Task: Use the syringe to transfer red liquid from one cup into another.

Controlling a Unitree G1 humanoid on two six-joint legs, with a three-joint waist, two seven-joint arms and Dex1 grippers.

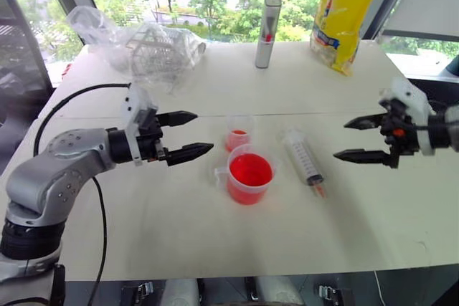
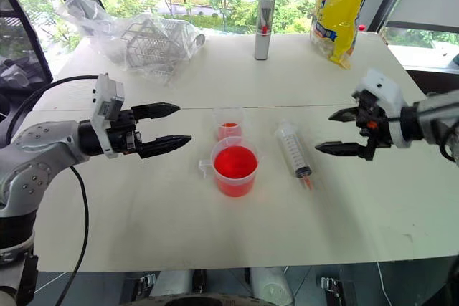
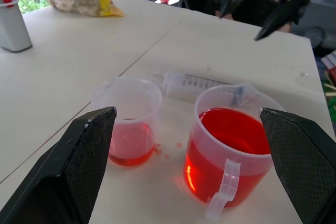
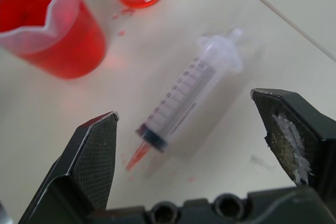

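On the table (image 1: 215, 241) in front of you, the measuring cup (image 1: 249, 177) sits at centre, with the small cup (image 1: 238, 132) just behind it. The syringe (image 1: 303, 160) lies flat to their right, tip toward you. Along the far edge, from left to right, stand a plastic bag (image 1: 143, 44), a tube (image 1: 268, 32) and a pouch (image 1: 344, 12).

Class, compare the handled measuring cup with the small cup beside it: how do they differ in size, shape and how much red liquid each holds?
The measuring cup is wider than the small cup. The measuring cup has a side handle and a pouring lip; the small cup has no handle. The measuring cup is well over half full of red liquid, while the small cup holds only a shallow layer. Both are clear plastic, upright and on the table.
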